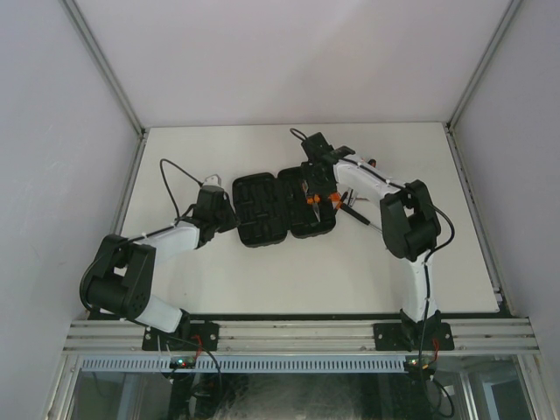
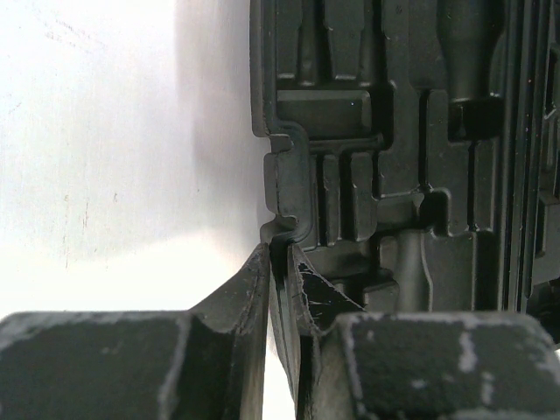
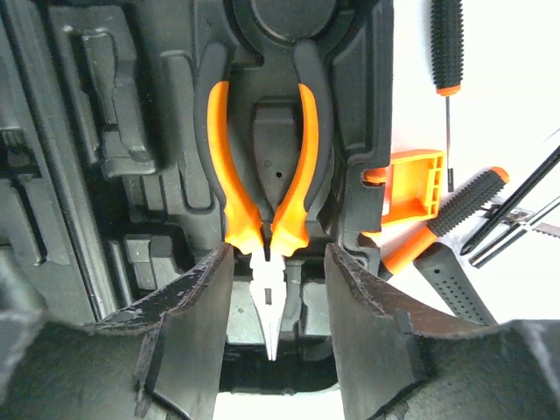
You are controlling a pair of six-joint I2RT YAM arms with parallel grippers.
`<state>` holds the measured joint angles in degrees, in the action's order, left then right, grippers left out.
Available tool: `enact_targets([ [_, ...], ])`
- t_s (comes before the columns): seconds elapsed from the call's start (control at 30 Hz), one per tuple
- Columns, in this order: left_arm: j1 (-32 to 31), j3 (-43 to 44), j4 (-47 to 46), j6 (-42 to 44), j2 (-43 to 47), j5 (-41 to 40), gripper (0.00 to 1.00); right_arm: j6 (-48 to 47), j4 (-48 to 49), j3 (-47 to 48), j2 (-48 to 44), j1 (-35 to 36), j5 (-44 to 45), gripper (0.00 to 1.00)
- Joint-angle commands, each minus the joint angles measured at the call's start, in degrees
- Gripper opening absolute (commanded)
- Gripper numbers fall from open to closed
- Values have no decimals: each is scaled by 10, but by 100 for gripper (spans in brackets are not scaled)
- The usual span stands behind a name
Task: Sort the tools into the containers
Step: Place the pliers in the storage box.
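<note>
Tool case: a black moulded clamshell [image 1: 262, 210] was seen lying open and flat near the middle of the table [image 1: 367, 262], its two halves side by side, with shaped slots inside [image 2: 394, 131].
Pliers: orange-handled pliers [image 3: 262, 175] were seated in a slot of the right half, handles pointing away from the wrist camera and the metal nose toward it.
Latch: a small orange latch [image 3: 411, 184] was seen at the case's right edge.
Loose tools: thin screwdrivers [image 3: 447, 44] with black-and-orange handles were left on the table just beside the latch, outside the case.
Left gripper: the left gripper [image 2: 280, 262] was clamped on the outer rim of the case's left half, the rim pinched between its fingers.
Right gripper: the right gripper [image 3: 280, 258] was held over the pliers with its jaws apart, one finger on each side of the pliers' head; contact could not be made out.
Open room: bare table was seen ahead of the case, behind it and to its left; the right side was crowded by the loose tools and the right arm.
Hidden: the tools at the right of the wrist view were cut off by the picture's edge, and in the top view much of the right half was covered by the right arm.
</note>
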<state>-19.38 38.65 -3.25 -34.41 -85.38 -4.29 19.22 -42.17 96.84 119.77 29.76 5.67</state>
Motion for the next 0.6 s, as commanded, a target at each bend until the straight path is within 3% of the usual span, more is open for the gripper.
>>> enact_targets([
  [0.0, 0, 26, 6, -1, 12, -3, 17, -23, 19, 7, -43, 5, 11, 44],
  [0.2, 0, 26, 7, 0, 14, -3, 17, -32, -2, 50, -3, 6, 3, 41],
  [0.37, 0, 26, 7, 0, 14, -3, 17, -33, -7, 62, 19, 6, 1, 47],
  [0.57, 0, 26, 7, 0, 12, -1, 17, -36, -12, 61, 33, 8, 0, 47],
])
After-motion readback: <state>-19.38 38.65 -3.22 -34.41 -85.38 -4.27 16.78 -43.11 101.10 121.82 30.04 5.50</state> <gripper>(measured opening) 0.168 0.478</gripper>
